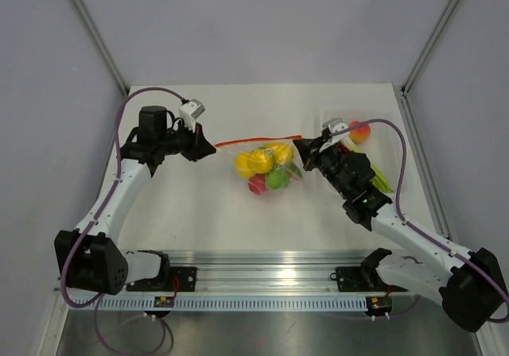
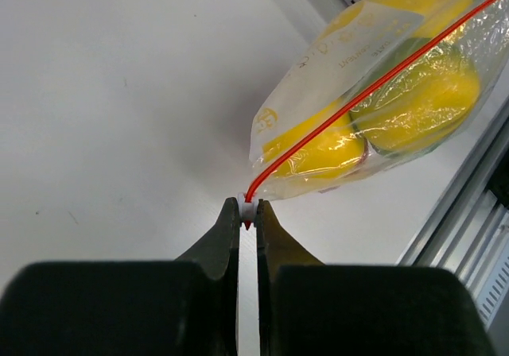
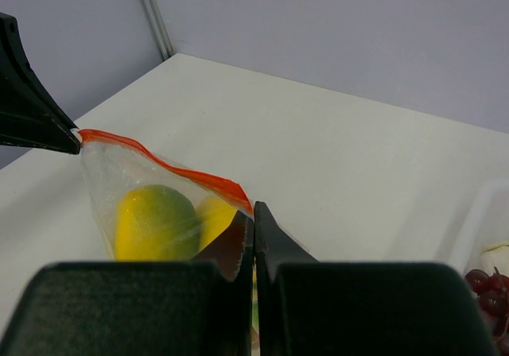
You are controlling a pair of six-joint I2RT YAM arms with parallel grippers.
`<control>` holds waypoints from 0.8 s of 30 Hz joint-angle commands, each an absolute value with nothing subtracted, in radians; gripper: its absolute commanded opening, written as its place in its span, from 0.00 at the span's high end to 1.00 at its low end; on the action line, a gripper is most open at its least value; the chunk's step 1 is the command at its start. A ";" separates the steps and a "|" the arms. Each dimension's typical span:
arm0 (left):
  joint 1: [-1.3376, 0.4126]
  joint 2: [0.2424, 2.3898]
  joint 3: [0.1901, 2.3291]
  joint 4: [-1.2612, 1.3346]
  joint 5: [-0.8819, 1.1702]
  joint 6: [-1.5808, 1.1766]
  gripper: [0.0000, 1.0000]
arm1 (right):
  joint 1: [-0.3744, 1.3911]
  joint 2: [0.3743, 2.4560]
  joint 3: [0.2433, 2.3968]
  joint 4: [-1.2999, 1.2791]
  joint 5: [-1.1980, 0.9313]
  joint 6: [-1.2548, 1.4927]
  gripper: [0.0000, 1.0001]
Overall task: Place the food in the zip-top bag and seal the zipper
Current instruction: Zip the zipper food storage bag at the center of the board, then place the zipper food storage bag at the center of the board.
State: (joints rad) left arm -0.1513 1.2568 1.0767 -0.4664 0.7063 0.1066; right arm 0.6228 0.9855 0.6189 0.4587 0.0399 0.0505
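Note:
The clear zip-top bag (image 1: pixel 269 168) hangs stretched between my two grippers above mid-table. Inside are yellow lemons (image 1: pixel 253 162), a red round fruit (image 1: pixel 257 184) and a green piece (image 1: pixel 276 179). The red-orange zipper (image 1: pixel 258 141) runs along its top edge. My left gripper (image 1: pixel 213 149) is shut on the white slider at the zipper's left end, seen up close in the left wrist view (image 2: pixel 248 207). My right gripper (image 1: pixel 299 142) is shut on the bag's right corner, just under the zipper's end (image 3: pixel 254 209). The lemons show through the plastic (image 2: pixel 421 102) (image 3: pixel 155 221).
A white tray (image 1: pixel 398 145) stands at the right behind my right arm, holding a red-orange fruit (image 1: pixel 359 132) and green pieces (image 1: pixel 382 180). Purple grapes (image 3: pixel 487 283) lie in it. The metal rail (image 1: pixel 262 261) runs along the near edge.

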 commanded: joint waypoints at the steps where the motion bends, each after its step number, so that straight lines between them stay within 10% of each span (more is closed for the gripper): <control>1: -0.121 1.270 1.078 -0.411 0.537 0.072 1.00 | 0.594 1.029 0.676 0.603 0.081 0.064 1.00; 19: -0.080 1.273 1.293 -0.232 0.317 0.038 1.00 | 0.495 1.594 1.103 0.819 -0.187 0.104 0.99; 23: -0.078 1.160 1.154 -0.250 0.475 0.060 0.88 | 0.494 1.586 0.984 0.824 -0.290 0.175 0.45; 24: -0.080 1.113 1.125 -0.255 0.506 0.057 0.62 | 0.494 1.568 0.954 0.822 -0.296 0.207 0.24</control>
